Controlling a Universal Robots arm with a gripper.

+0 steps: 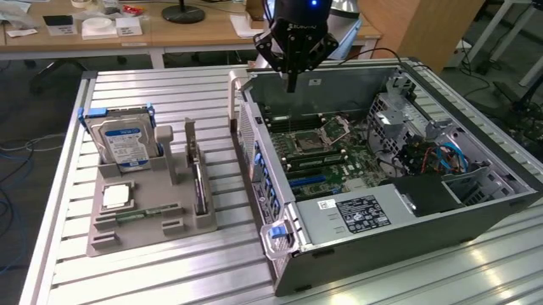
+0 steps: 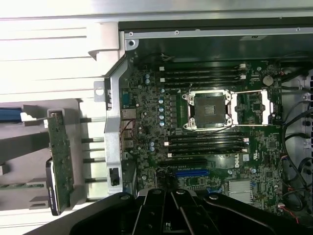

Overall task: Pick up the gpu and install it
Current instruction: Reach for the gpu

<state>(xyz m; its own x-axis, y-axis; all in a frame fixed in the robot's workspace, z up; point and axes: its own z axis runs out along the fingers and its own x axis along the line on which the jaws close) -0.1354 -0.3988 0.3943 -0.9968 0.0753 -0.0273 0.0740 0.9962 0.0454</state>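
Slats of bare aluminium form the table (image 1: 170, 279), and on it an open computer case (image 1: 407, 241) lies on its side. At the case's nearest corner sits a blue latch (image 1: 276, 232). Just behind that is the power supply (image 1: 365, 213), which carries a black label with white print too fine to read.

To the exterior view's left, a grey holder (image 1: 144, 238) lies beside the case. A narrow green memory stick (image 1: 140, 216) lies flat near its front edge and a square processor (image 1: 116, 196) sits just behind. The gpu (image 1: 200, 190) stands on edge in a slot along the holder's case-side rim, its metal bracket towards the far end. In the wrist view the gpu (image 2: 61, 152) shows a board face dotted with small parts. Farther back in the holder a hard drive (image 1: 126, 145) stands upright; the text on its blue-and-white label cannot be made out.

Inside the case, the motherboard (image 2: 205, 147) has an open processor socket (image 2: 205, 110) between rows of dark memory slots, and a white DELL mark (image 2: 240, 164) is printed on it.

The gripper (image 1: 291, 82) hangs above the inside of the case, its fingers pressed together with nothing between them, well apart from the gpu. White lettering on its body is not legible. In the wrist view the gripper (image 2: 171, 196) sits over the motherboard. A wooden desk (image 1: 170, 32) with papers stands beyond
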